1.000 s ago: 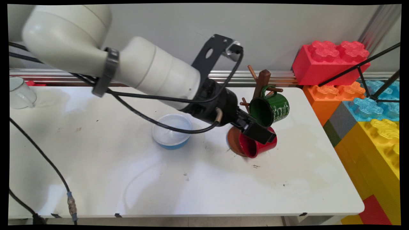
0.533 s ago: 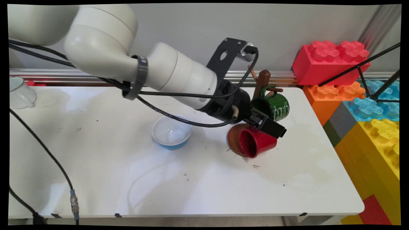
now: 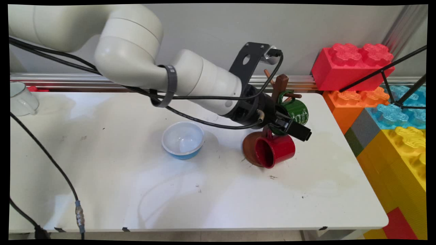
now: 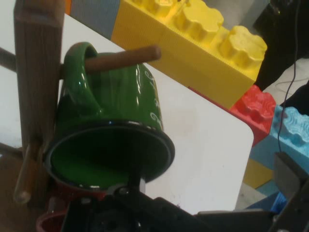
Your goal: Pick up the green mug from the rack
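moves right and slightly up across the frame since a second ago, uncovers the red mug [image 3: 276, 151] below, and noses the wide-open, empty gripper [image 3: 296, 129] to the rim of the green mug [image 3: 299, 114] hanging on the wooden mug tree [image 3: 280, 86] right of centre.

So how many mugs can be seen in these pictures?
3: a green enamel mug hanging on the wooden mug tree, a red mug below it, and a white mug at the table's far left.

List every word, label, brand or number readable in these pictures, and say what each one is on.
None can be read.
White script on the green mug hanging on the wooden mug tree: too small and blurred to read in either view.
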Robot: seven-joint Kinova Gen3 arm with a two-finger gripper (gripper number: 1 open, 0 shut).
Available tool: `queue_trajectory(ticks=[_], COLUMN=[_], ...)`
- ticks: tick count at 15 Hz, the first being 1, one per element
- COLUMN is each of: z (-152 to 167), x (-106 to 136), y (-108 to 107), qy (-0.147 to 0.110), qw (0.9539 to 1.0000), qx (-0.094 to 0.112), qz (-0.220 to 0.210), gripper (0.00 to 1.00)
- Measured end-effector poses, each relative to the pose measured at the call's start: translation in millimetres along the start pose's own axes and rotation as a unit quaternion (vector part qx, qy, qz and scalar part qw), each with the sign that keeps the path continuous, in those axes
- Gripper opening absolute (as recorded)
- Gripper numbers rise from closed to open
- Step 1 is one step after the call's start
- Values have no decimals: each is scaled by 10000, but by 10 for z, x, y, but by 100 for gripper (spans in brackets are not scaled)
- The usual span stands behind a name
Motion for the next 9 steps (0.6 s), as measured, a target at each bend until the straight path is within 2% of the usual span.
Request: queue_trajectory(ticks=[9], z=[178], x=[48], y=[-82], qy=[137], qw=[9996], qx=[-38], qz=[-229], gripper=[100])
